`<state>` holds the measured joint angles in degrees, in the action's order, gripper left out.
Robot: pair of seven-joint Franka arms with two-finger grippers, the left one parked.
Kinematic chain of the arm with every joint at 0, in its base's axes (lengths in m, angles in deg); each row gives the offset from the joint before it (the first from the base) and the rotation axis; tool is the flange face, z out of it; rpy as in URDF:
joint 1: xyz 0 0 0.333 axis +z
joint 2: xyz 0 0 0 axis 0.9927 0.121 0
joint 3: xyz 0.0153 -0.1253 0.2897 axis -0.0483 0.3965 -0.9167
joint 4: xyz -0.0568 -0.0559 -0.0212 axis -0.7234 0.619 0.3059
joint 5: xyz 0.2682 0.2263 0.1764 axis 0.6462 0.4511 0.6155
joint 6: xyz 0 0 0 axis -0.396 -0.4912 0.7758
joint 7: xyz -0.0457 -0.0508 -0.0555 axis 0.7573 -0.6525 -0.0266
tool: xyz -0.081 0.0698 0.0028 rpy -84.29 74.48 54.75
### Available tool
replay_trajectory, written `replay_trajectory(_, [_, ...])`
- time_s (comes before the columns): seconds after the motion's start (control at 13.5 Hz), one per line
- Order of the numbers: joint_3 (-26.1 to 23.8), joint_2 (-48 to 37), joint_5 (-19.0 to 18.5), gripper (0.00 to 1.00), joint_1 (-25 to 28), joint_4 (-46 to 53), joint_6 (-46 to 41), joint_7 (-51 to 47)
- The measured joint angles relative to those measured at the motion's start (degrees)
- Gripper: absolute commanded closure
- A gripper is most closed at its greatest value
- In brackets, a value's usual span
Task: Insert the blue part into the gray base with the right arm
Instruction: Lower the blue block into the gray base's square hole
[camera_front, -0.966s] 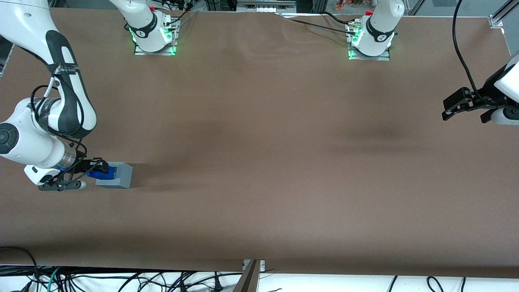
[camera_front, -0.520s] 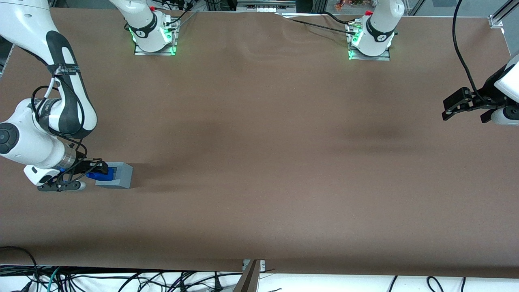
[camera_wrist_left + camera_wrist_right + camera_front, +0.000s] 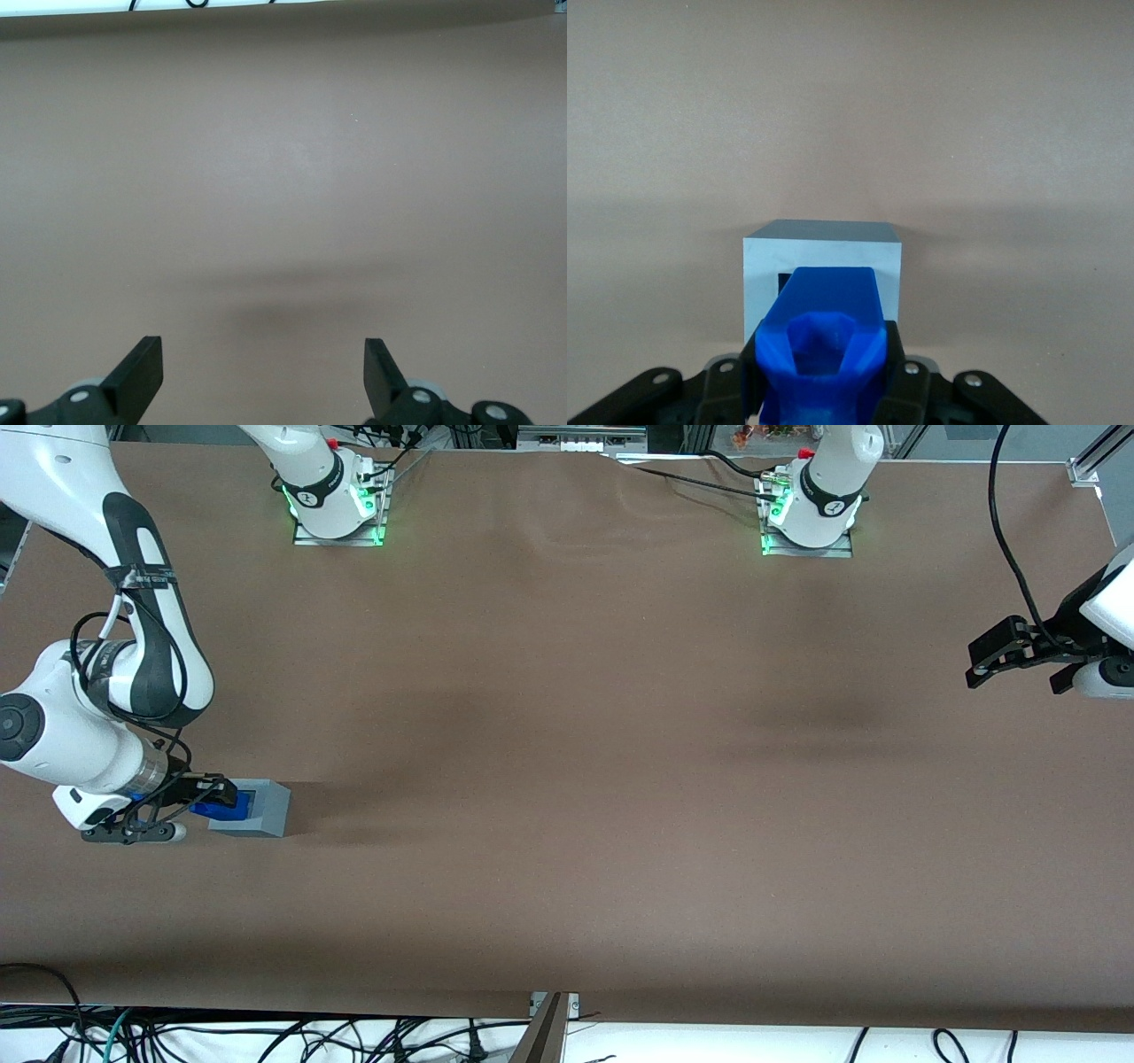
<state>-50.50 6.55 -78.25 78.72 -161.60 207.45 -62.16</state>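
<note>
1. Clamping the blue part [image 3: 822,341] between its black fingers [image 3: 897,372], the gripper [image 3: 205,797] of the right arm [image 3: 97,717] hangs over the gray base [image 3: 266,808], which sits on the brown table [image 3: 567,779] toward the working arm's end.
2. From the wrist camera the blue part covers most of the base's square recess [image 3: 782,282]; only a dark corner of it shows.
3. Whether the part's lower end has entered the recess or only hovers above it is hidden; it looks just above or barely touching.
4. The front camera shows only a sliver of blue beside the fingers, and the arm's upper links run out of frame.
</note>
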Motion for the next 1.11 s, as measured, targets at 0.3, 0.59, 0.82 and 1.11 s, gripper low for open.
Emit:
replay_trajectory(0.3, [-0.24,0.00,-0.10,0.96,0.15,0.00,0.00,-1.31])
replay_trajectory(0.59, [-0.35,0.00,-0.26,0.96,0.29,-0.01,-0.01,-2.01])
replay_trajectory(0.82, [-0.58,0.00,-0.30,0.95,0.31,-0.03,-0.03,-2.54])
replay_trajectory(1.11, [-1.36,-0.01,-0.52,0.94,0.42,-0.06,-0.03,-3.95])
